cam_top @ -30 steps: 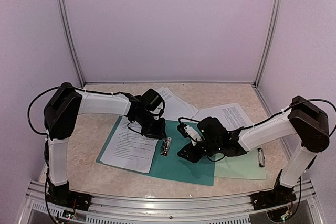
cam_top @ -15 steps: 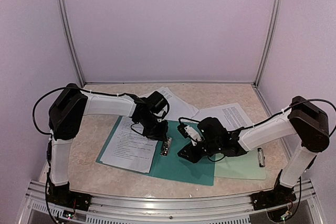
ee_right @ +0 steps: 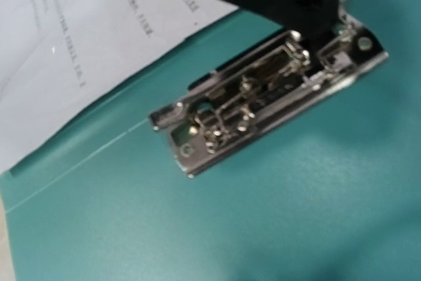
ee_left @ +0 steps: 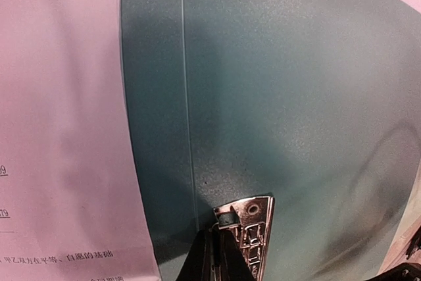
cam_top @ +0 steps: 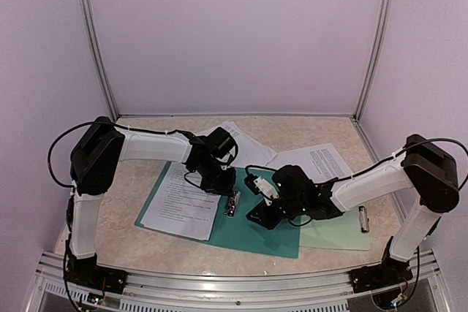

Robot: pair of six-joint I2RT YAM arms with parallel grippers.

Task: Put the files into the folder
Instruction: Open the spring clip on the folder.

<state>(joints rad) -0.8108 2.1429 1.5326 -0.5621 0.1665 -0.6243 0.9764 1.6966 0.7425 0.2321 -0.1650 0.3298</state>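
Moved: left arm was shifted slightly right.
Left gripper point(ee_left: 212, 259): mostly cropped, at clip point(ee_right: 263, 97); grip cannot be told.
Right gripper point(cam_top: 262, 215): finger over clip, slightly open.
Files point(cam_top: 183, 202): one laid on folder point(cam_top: 256, 237).
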